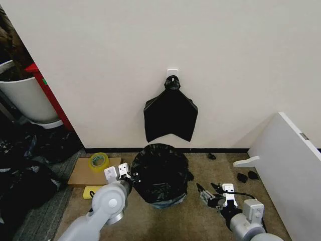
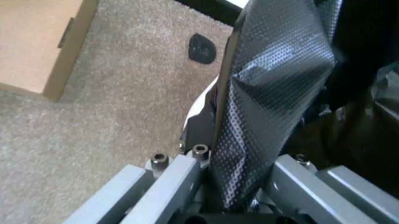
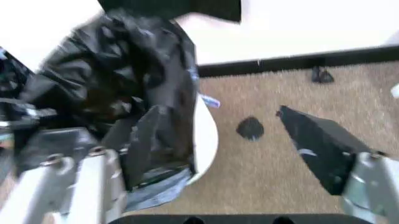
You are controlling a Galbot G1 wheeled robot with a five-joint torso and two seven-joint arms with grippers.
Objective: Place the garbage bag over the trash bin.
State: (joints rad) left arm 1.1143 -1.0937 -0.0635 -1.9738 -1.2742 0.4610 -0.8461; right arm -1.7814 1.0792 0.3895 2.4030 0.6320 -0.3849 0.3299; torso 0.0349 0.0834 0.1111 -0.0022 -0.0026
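The trash bin stands on the carpet by the wall, with the crinkled black garbage bag draped over its top and most of its side. My left gripper is at the bin's left rim, shut on a fold of the garbage bag right beside the white rim. My right gripper hovers low to the right of the bin, open and holding nothing. In the right wrist view one of its fingers shows in front of the bag, clear of it.
A flat black bundle hangs from a wall hook above the bin. A cardboard box with a yellow tape roll lies left. A white planter stands far left, a white board leans right, and black scraps dot the carpet.
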